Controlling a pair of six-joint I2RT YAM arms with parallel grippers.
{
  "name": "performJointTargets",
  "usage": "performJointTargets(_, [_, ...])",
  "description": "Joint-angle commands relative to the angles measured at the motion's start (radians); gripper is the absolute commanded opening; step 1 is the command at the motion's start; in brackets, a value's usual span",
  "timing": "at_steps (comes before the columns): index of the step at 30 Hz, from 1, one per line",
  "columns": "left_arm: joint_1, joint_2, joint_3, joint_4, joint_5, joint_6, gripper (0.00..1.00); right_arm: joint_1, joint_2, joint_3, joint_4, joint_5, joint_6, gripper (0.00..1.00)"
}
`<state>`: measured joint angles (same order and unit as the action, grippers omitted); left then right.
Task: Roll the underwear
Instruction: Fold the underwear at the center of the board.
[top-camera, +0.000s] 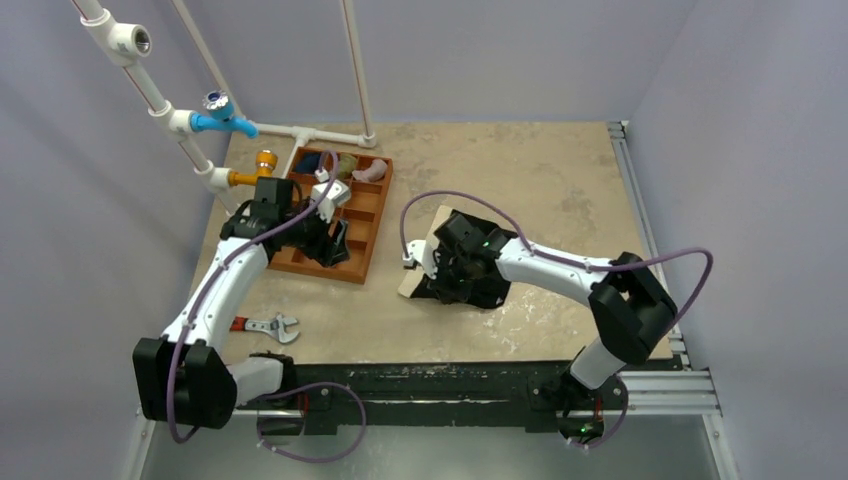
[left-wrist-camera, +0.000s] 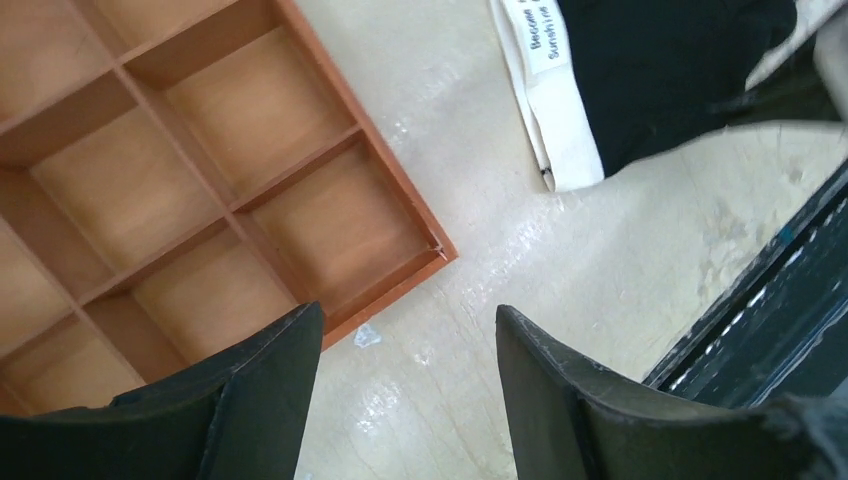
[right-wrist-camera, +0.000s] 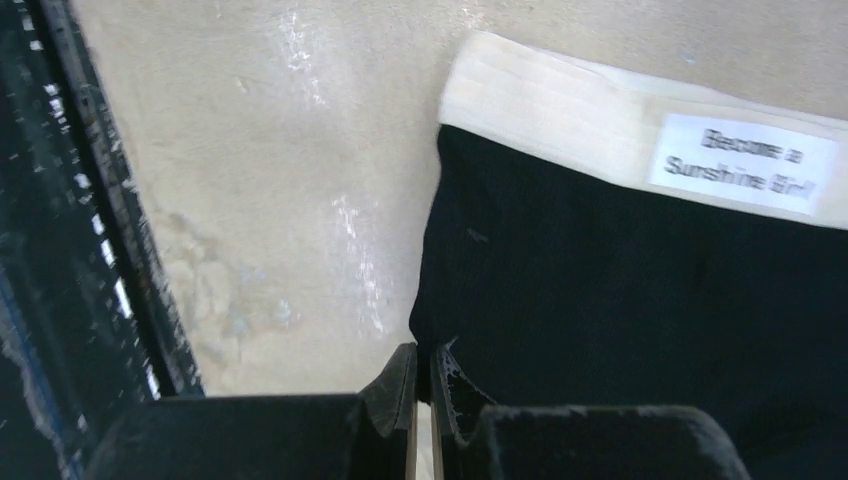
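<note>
The underwear (top-camera: 490, 295) is black with a cream waistband and lies flat on the table's middle. It shows at the top right of the left wrist view (left-wrist-camera: 660, 80) and fills the right of the right wrist view (right-wrist-camera: 640, 300), where its waistband (right-wrist-camera: 560, 110) carries a white label. My right gripper (right-wrist-camera: 425, 365) is shut on the underwear's black side edge; from above it (top-camera: 455, 265) sits over the garment. My left gripper (left-wrist-camera: 408, 330) is open and empty, hovering over the near corner of the orange-brown tray (left-wrist-camera: 400, 180), left of the underwear (top-camera: 330, 240).
The tray (top-camera: 378, 215) holds dark blue (top-camera: 308, 160), olive-green (top-camera: 345, 163) and pink (top-camera: 370, 172) cloth bundles in its far compartments. A wrench (top-camera: 270, 326) lies near the left arm. White pipes with a blue valve (top-camera: 222, 115) stand at the back left. A black rail (top-camera: 450, 385) runs along the near edge.
</note>
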<state>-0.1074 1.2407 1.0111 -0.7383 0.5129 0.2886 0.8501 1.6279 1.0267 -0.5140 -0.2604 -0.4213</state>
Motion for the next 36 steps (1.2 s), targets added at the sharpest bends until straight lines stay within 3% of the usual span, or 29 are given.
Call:
performJointTargets(1, [-0.064,-0.132,-0.101,0.159,0.098,0.203,0.63,-0.110,-0.070,0.051,-0.131,-0.270,-0.095,0.00])
performJointTargets(4, [-0.182,-0.183,-0.153,0.189,0.029,0.293,0.63,-0.176,-0.072,0.065,-0.179,-0.324,-0.130,0.00])
performJointTargets(11, [-0.485,-0.082,-0.132,0.227,-0.109,0.329,0.66,-0.274,-0.043,0.100,-0.232,-0.422,-0.161,0.00])
performJointTargets(16, [-0.622,0.016,-0.134,0.333,-0.179,0.314,0.66,-0.328,-0.033,0.101,-0.241,-0.478,-0.162,0.00])
performJointTargets(23, [-0.722,0.150,-0.144,0.489,-0.266,0.308,0.66,-0.390,-0.027,0.096,-0.255,-0.529,-0.172,0.00])
performJointTargets(31, [-0.758,0.261,-0.116,0.572,-0.303,0.289,0.66,-0.425,-0.028,0.094,-0.289,-0.562,-0.201,0.00])
performJointTargets(34, [-0.764,0.290,-0.099,0.568,-0.311,0.284,0.61,-0.433,-0.032,0.089,-0.293,-0.566,-0.203,0.00])
performJointTargets(36, [-0.765,0.302,-0.096,0.564,-0.307,0.277,0.51,-0.438,-0.037,0.086,-0.297,-0.569,-0.205,0.00])
